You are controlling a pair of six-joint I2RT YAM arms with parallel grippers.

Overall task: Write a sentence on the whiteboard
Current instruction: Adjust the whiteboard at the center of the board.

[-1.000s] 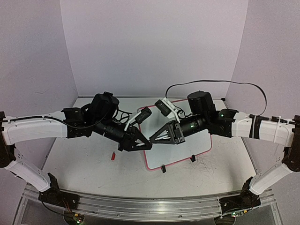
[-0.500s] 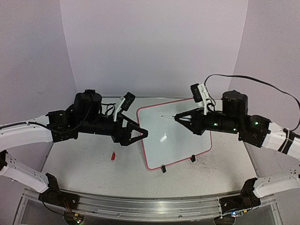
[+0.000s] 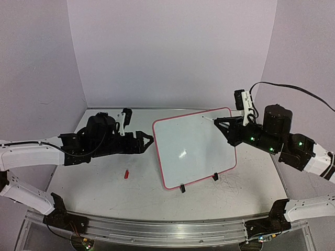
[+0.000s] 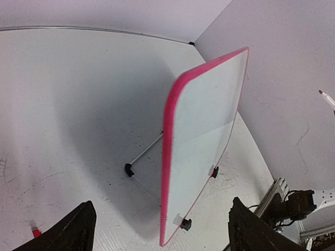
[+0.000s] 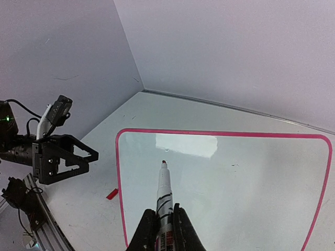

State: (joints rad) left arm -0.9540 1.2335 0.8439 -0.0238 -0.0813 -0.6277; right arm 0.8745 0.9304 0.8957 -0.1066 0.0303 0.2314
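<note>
The whiteboard [image 3: 193,149] stands tilted at mid-table on two black clip feet, pink-framed and glossy. Its face [image 5: 235,188] is blank, and no sentence shows on it. My right gripper [image 3: 226,128] is shut on a white marker [image 5: 164,191] with its red tip bare. The tip hangs near the board's upper edge, off the surface, as the left wrist view shows [image 4: 322,93]. My left gripper [image 3: 148,140] stands open and empty just left of the board's left edge [image 4: 170,157], its fingertips either side of that edge in the wrist view [image 4: 161,209].
A small red cap [image 3: 126,173] lies on the table left of the board's near corner. A wire stand with a black foot [image 4: 128,169] props the board from behind. An aluminium rail [image 3: 157,230] runs along the near edge. Walls close in behind and at both sides.
Both grippers were together in front of the board. My left gripper has opened and pulled back left; the right has pulled back right and up, keeping the marker.
</note>
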